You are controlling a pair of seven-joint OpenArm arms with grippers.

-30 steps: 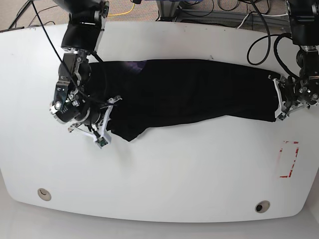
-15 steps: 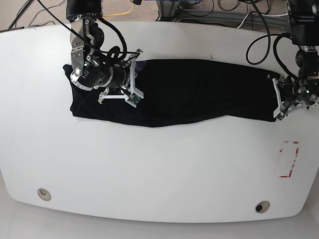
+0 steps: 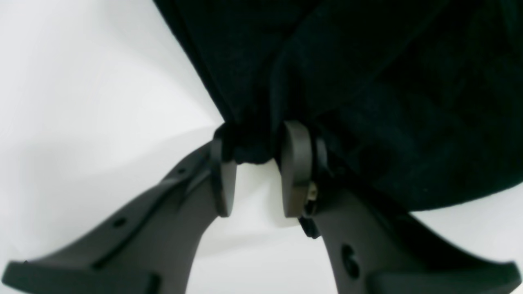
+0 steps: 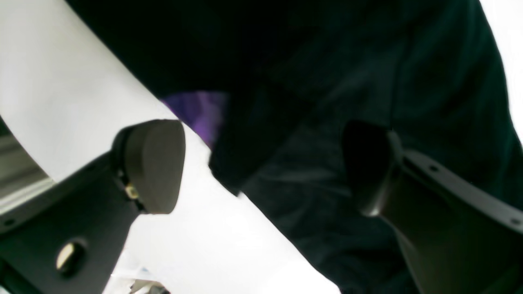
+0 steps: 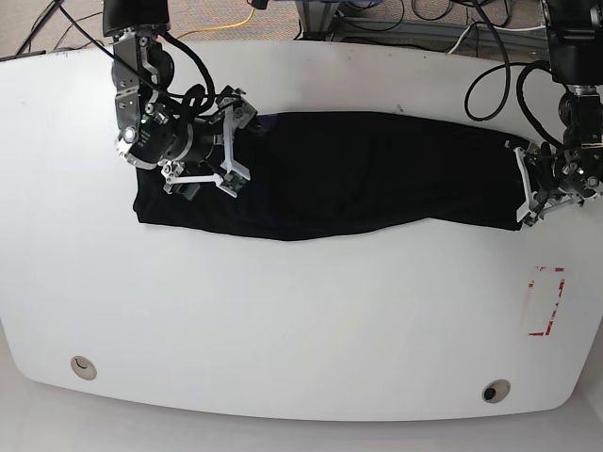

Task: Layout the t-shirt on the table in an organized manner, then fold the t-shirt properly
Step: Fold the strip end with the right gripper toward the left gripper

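The black t-shirt [image 5: 358, 174] lies as a long wrinkled band across the back half of the white table [image 5: 301, 320]. My left gripper [image 5: 521, 186] is at the shirt's right end. In the left wrist view it [image 3: 257, 163] is shut on a bunched fold of the t-shirt [image 3: 367, 81]. Over the shirt's left part, my right gripper [image 5: 234, 141] hovers open. The right wrist view shows this gripper [image 4: 261, 163] with its fingers [image 4: 153, 163] spread wide above the t-shirt [image 4: 327, 61], near a purple neck label [image 4: 196, 110].
A red tape rectangle [image 5: 546, 301] marks the table's right side. Two small round holes [image 5: 83, 366] [image 5: 496, 390] sit near the front edge. Cables [image 5: 490, 85] loop onto the table at the back right.
My right gripper left the shirt's front-left corner and rose to its upper left, open. The shirt's left end now lies spread farther left. The left arm stayed put.
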